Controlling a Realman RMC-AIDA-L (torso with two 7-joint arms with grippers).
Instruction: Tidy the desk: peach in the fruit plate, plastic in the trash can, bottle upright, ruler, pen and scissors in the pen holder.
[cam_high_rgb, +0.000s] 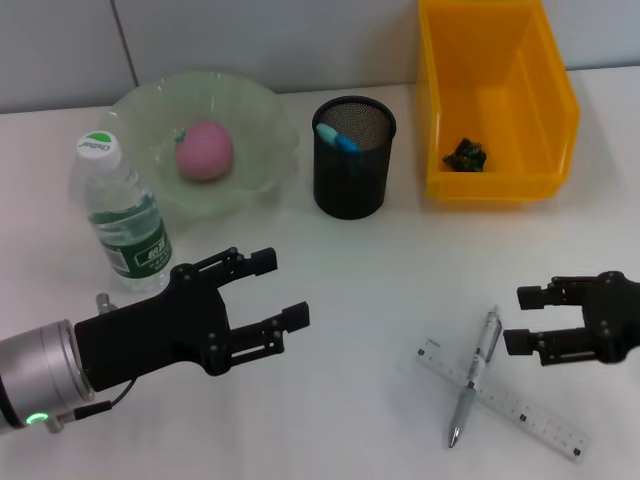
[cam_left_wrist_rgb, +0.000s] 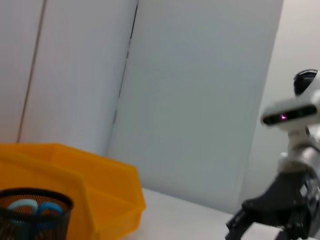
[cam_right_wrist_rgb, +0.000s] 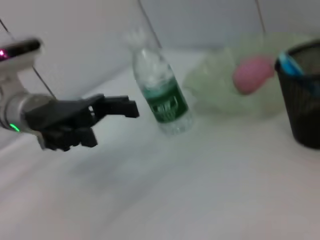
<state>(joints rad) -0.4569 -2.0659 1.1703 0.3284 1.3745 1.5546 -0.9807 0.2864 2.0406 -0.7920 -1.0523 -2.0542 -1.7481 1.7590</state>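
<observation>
Fruit plate (cam_high_rgb: 262, 120), pale green, upper left of the head view: holds one pink peach (cam_high_rgb: 205, 150). Water bottle (cam_high_rgb: 121, 218), upright, just beside the plate's lower-left rim. Mesh pen holder (cam_high_rgb: 353, 175), top centre: blue-handled scissors (cam_high_rgb: 337, 137) inside. Yellow bin (cam_high_rgb: 493, 95), upper right: one dark green plastic scrap (cam_high_rgb: 466, 154). Pen (cam_high_rgb: 475, 374) lying crossed over ruler (cam_high_rgb: 500, 397) on the worktop (cam_high_rgb: 360, 300), lower right. Left tool (cam_high_rgb: 275, 290), lower left, released, empty. Right tool (cam_high_rgb: 522, 318), right edge near the pen, released, empty.

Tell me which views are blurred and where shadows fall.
Head view: sharp; soft shadows under the left gripper and beside the holder. Right wrist view: blurred, bottle and peach smeared. Left wrist view: soft, bin edges fuzzy.
</observation>
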